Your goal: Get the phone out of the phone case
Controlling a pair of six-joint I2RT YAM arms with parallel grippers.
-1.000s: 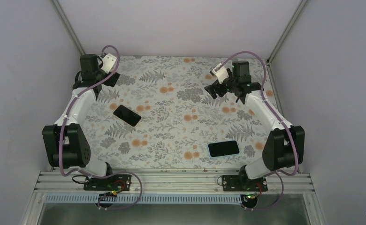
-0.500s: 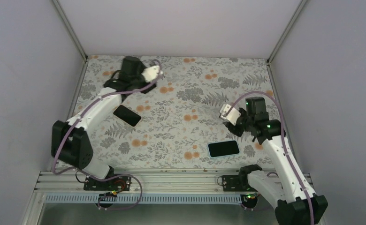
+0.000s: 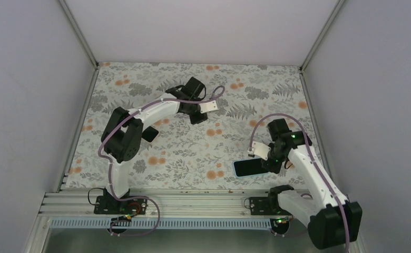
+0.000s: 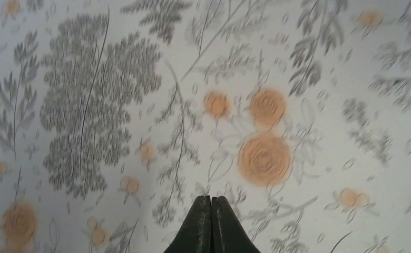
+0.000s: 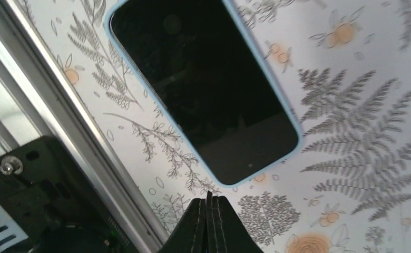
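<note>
The phone [image 3: 250,167] lies flat near the table's front edge, dark screen up, inside a light-blue phone case [image 5: 293,124] whose rim frames it. The right wrist view shows the phone [image 5: 203,79] just beyond my right gripper [image 5: 209,199], which is shut with nothing between its fingers. From above, my right gripper [image 3: 271,164] hangs at the phone's right end. My left gripper [image 3: 196,117] is over the flowered cloth at mid-table, far from the phone. Its fingertips [image 4: 211,199] are pressed together and empty.
A black, flat, phone-sized slab [image 3: 150,134] lies left of centre, partly hidden under the left arm. The aluminium rail [image 3: 193,201] runs along the near edge, close to the phone, and the rail [image 5: 61,121] shows beside the right gripper. Grey walls close in three sides.
Both grippers have gone from open to shut. The left arm swung from the back left corner to mid-table. The right arm came down from the back right to the cased phone's right end.
</note>
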